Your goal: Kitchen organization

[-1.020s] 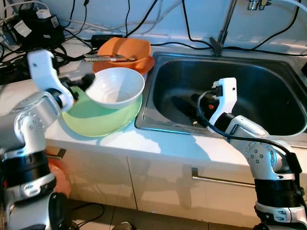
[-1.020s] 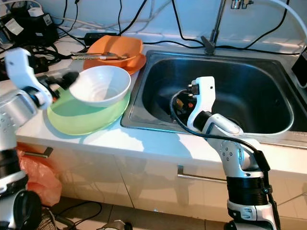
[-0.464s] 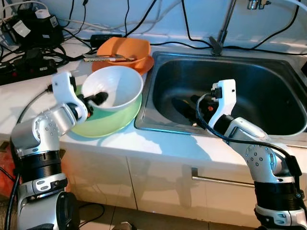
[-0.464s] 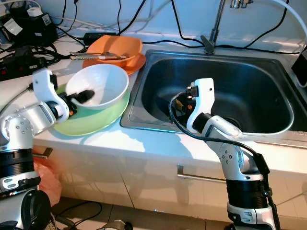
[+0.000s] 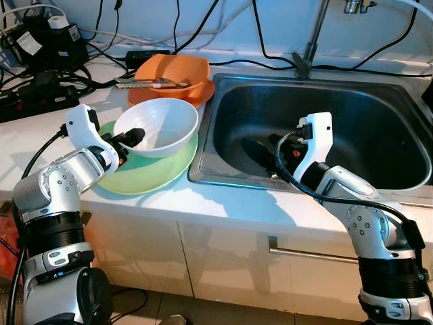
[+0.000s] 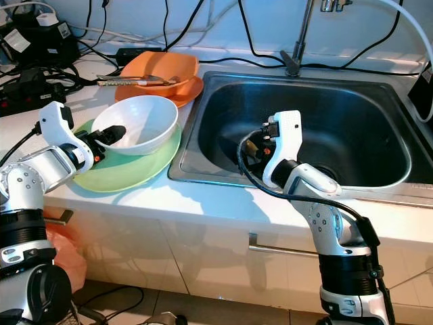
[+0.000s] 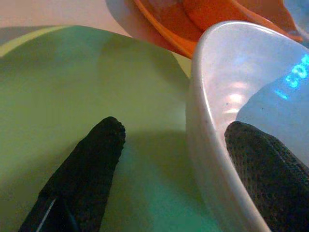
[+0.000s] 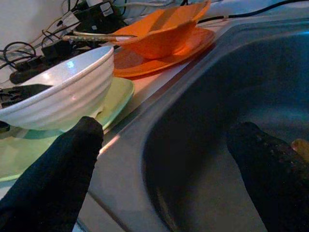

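Note:
A white bowl (image 5: 157, 127) sits upright on a pale green plate (image 5: 145, 177) on the counter, left of the sink. My left gripper (image 5: 132, 137) straddles the bowl's left rim. One finger (image 7: 260, 169) is inside the bowl and the other finger (image 7: 82, 159) hangs over the plate, with a gap between it and the bowl wall. My right gripper (image 5: 269, 154) hovers above the steel sink (image 5: 379, 115) near its left wall, open with nothing between its fingers (image 8: 63, 164).
An orange bowl (image 5: 172, 70) rests on an orange plate (image 5: 201, 92) behind the white bowl, with a utensil (image 5: 145, 82) lying across it. A faucet (image 5: 308, 54) stands behind the sink. Power strips and cables (image 5: 40, 101) crowd the back left counter.
The white bowl stayed at rest on the green plate, and my left arm dropped low beside it. The right arm stayed put.

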You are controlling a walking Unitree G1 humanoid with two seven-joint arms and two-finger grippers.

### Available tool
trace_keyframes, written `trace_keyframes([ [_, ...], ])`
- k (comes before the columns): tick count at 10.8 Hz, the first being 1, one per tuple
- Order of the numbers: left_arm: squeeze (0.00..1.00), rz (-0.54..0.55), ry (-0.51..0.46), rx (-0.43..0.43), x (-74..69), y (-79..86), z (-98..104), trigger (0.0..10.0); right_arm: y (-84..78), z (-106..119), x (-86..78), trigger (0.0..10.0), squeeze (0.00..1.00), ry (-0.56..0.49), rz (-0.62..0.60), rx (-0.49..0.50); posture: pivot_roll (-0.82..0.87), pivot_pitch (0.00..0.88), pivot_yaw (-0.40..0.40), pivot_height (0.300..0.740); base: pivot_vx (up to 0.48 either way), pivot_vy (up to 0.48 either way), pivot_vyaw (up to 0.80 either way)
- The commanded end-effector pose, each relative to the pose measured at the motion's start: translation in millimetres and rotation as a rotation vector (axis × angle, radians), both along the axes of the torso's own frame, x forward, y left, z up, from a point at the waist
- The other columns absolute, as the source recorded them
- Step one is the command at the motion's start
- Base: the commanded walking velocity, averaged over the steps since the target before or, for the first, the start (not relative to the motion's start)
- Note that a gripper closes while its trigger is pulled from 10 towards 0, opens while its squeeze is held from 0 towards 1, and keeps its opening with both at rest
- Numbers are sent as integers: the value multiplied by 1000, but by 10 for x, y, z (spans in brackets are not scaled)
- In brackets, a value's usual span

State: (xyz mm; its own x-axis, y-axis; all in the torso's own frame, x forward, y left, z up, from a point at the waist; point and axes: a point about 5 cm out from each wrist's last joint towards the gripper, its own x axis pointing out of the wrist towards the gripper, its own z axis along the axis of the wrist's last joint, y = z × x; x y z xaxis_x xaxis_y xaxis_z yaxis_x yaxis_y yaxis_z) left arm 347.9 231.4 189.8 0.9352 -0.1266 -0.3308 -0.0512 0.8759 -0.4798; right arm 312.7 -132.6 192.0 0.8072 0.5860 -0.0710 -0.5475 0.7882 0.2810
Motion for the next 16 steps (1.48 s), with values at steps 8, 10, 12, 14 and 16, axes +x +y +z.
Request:
trace_keyframes([
  [8,0,40,-84,152,-4,-25,-57,0,-56,64,27,10000,0,-47,-76,29,72,47,38,740,0,0,0],
  [10,0,49,-117,179,-1,-30,-38,0,-91,74,57,10000,0,-60,-114,27,73,47,35,740,0,0,0],
  [12,0,47,-106,135,-8,-44,-50,0,-69,60,56,10000,0,-37,-101,24,74,47,35,740,0,0,0],
  [14,0,41,-63,64,-5,-38,-79,0,-53,61,39,10000,0,-35,-64,27,74,45,36,740,0,0,0],
  [16,0,23,-65,129,13,-35,-56,9373,-53,65,33,10000,0,-37,-54,30,73,45,35,740,0,0,0],
])
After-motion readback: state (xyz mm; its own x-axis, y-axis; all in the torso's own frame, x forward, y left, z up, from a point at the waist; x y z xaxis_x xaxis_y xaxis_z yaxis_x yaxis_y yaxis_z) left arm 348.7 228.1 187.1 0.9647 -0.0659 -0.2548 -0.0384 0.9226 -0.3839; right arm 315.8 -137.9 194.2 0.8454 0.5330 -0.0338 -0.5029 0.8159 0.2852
